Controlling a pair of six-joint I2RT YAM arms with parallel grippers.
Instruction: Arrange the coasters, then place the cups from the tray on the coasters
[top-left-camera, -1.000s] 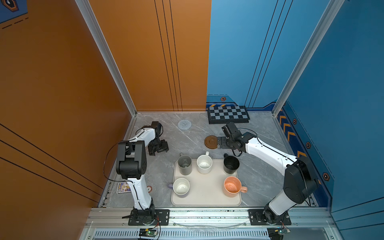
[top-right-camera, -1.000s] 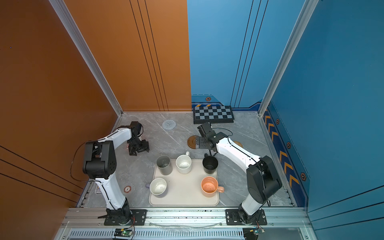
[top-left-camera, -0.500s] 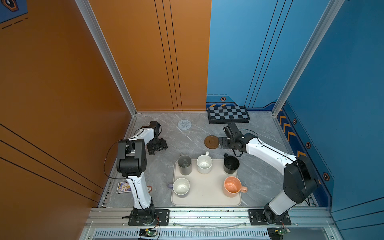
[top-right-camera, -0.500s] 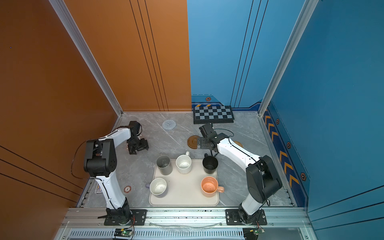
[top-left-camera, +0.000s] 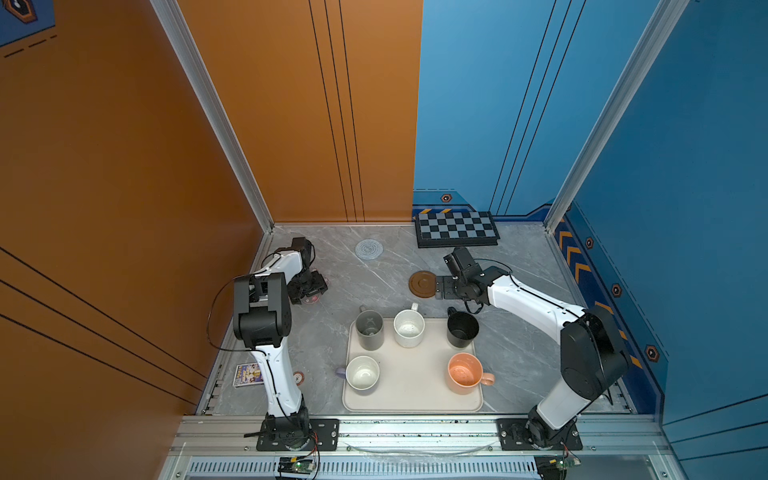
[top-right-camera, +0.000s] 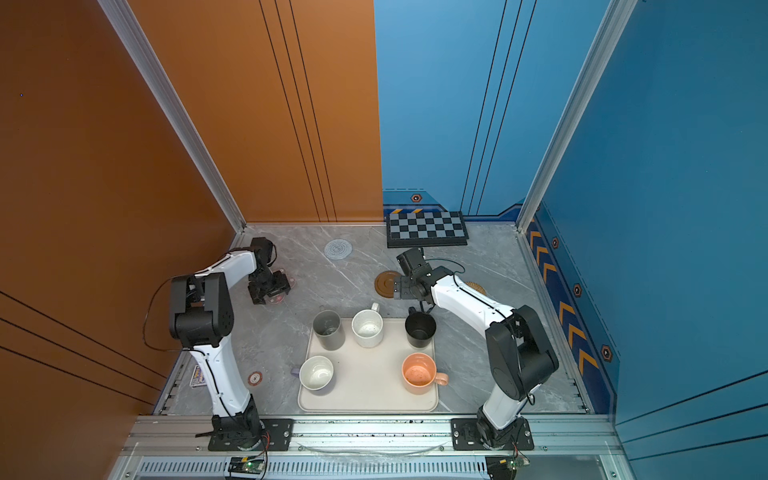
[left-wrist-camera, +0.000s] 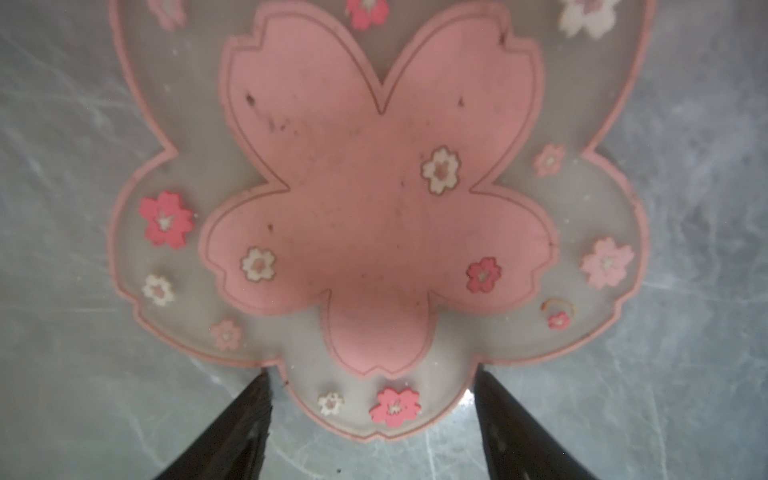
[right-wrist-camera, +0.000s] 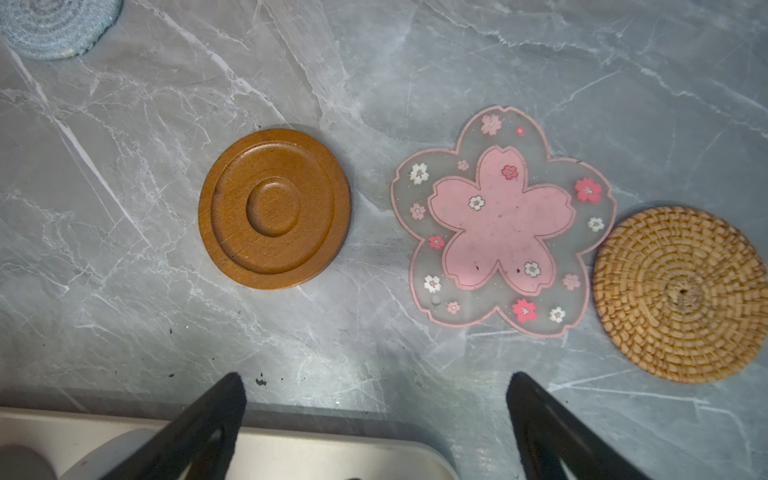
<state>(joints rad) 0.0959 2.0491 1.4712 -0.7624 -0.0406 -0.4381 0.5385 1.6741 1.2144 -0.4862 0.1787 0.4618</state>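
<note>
The tray (top-left-camera: 415, 386) sits at the middle of the surface's (top-left-camera: 374, 286) front edge and carries all five cups: the grey cup (top-left-camera: 369, 330), white cup (top-left-camera: 409, 328) and black cup (top-left-camera: 462, 330) along its back rim, the lavender cup (top-left-camera: 362, 372) and peach cup (top-left-camera: 464, 373) nearer its front. Bare surface lies between the tray and the left edge, and in a strip behind the tray's back rim. Beyond that strip a row runs toward the right edge: brown disc (right-wrist-camera: 274, 208), second flower coaster (right-wrist-camera: 503, 220) and rattan round (right-wrist-camera: 681, 295), near one another, the last two touching. The knit round (top-left-camera: 369, 249) lies alone by the back edge, left of the chequered board (top-left-camera: 457, 228). Near the left edge the left fingers (left-wrist-camera: 232, 432) stand fairly wide, straddling one petal of the flower coaster (left-wrist-camera: 374, 208), which lies flat; whether they press it I cannot tell. The right fingers (right-wrist-camera: 199, 428) are spread wide over the bare strip, holding nothing. Print on the card (top-left-camera: 248, 374) and sticker (top-left-camera: 298, 377) in the front left corner is too small to read.
</note>
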